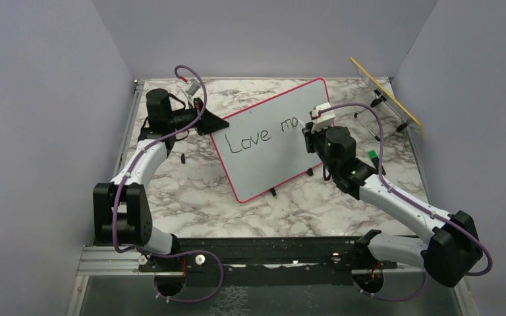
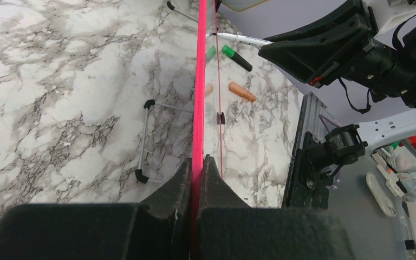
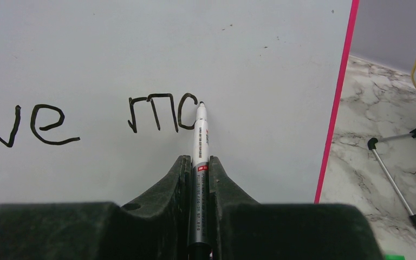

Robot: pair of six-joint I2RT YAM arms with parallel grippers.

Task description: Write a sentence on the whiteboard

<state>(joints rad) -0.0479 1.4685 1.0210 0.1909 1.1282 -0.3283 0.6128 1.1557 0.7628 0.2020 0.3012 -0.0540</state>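
Observation:
The whiteboard (image 1: 273, 155), white with a pink-red frame, stands tilted on the marble table. My left gripper (image 1: 205, 124) is shut on its left edge; in the left wrist view the pink frame (image 2: 199, 81) runs straight out from between the jaws of the left gripper (image 2: 197, 162). The sentence (image 1: 263, 133) reads "Love m" plus a partly drawn letter (image 3: 187, 111). My right gripper (image 3: 199, 162) is shut on a white marker (image 3: 200, 141), whose black tip touches the board at the top of that open curve. From above, the right gripper (image 1: 311, 128) sits against the board's right half.
A yellow-edged panel (image 1: 385, 95) on a metal wire stand (image 1: 369, 125) is at the back right. A green marker (image 2: 236, 57) and an orange cap (image 2: 242, 91) lie on the table in front of the board. Purple-grey walls close in left, back and right.

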